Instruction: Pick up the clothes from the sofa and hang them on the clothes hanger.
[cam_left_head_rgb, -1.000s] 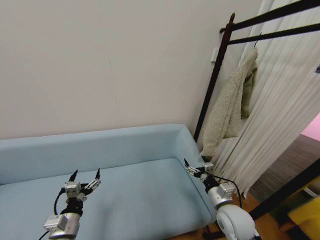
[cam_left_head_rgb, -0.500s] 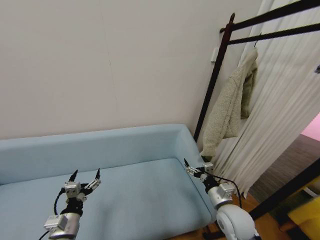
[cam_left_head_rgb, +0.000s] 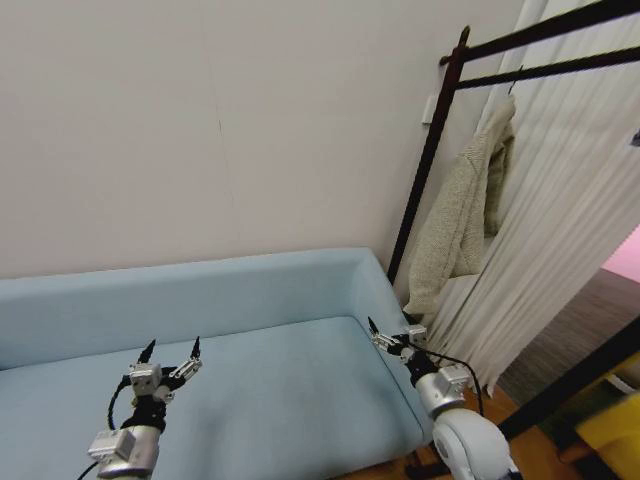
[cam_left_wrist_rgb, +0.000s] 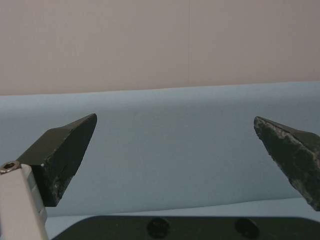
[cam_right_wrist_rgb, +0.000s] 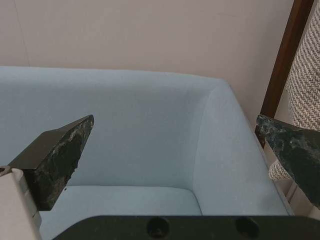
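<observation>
Low over the near left part of the seat (cam_left_head_rgb: 280, 390), the left gripper (cam_left_head_rgb: 172, 348) hovers with its dark fingers spread wide and nothing between them. The right gripper (cam_left_head_rgb: 393, 332) hangs at the sofa's (cam_left_head_rgb: 200, 300) right end, equally wide and holding nothing, just inside the armrest (cam_left_head_rgb: 385, 285). Open blue cushion spans the room between the two. Behind them the backrest (cam_left_head_rgb: 150, 295) has its top edge along the pale wall (cam_left_head_rgb: 200, 120). Just beyond the armrest's far corner rises the dark upright (cam_left_head_rgb: 425, 160) of the clothes rack (cam_left_head_rgb: 560, 25). A beige knit sweater (cam_left_head_rgb: 455, 225) hangs from the rack's rail, just right of the upright, its lower end reaching down beside the armrest, near the right gripper. A white curtain (cam_left_head_rgb: 570, 230) falls at its right.
</observation>
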